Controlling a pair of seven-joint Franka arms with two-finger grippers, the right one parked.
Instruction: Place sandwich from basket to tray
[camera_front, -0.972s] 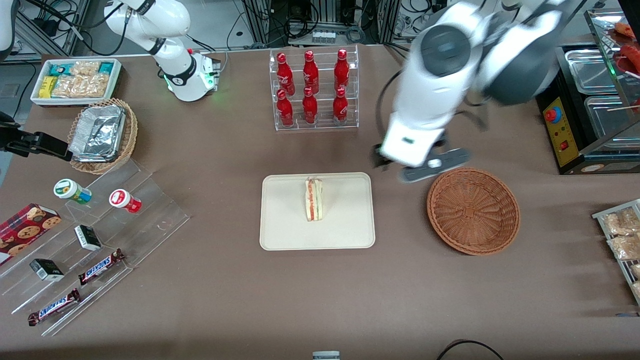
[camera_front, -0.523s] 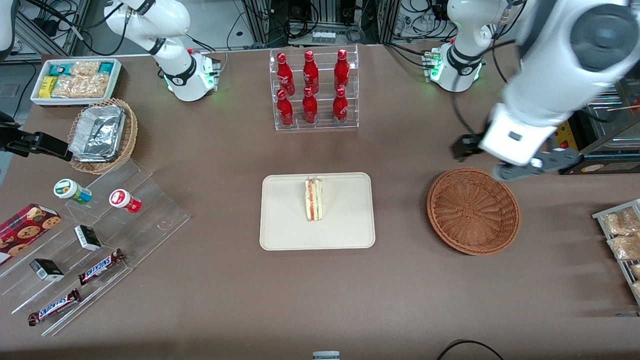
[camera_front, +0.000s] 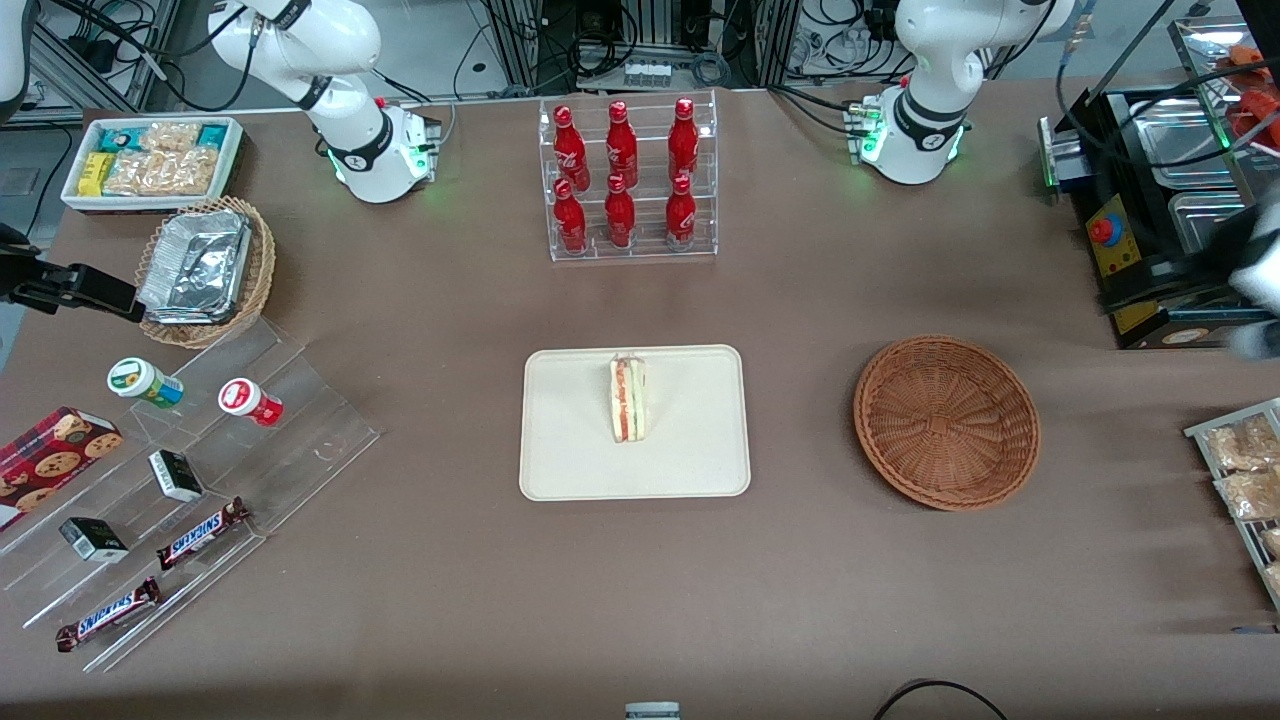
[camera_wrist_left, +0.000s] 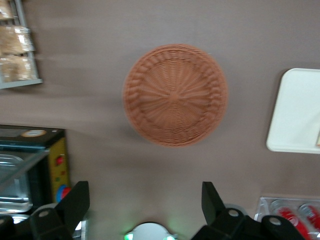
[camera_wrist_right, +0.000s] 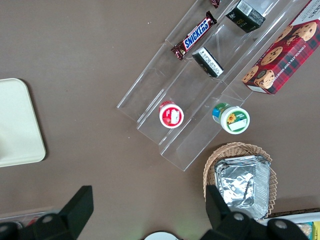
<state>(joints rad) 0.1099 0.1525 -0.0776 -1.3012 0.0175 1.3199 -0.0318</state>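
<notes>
**Sandwich on the tray, arm off to the side**

The sandwich (camera_front: 628, 400) stands on the tray (camera_front: 570, 450); the basket (camera_front: 946, 421) sits empty. The tool (camera_wrist_left: 145, 207) hangs high above the counter (camera_front: 640, 580), fingers (camera_wrist_left: 75, 202) spread wide, holding nothing. To my eye the placing is done; only parking remains

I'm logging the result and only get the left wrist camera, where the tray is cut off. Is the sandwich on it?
Observer: Yes, the sandwich lies near the middle of the tray.
Operator: Where's the hand?
Observer: The hand, fingers open, is at the working arm's end of the table, by the black appliance.
Operator: What's at the parked arm's end?
Observer: A stepped clear shelf holding Snickers bars.
</notes>
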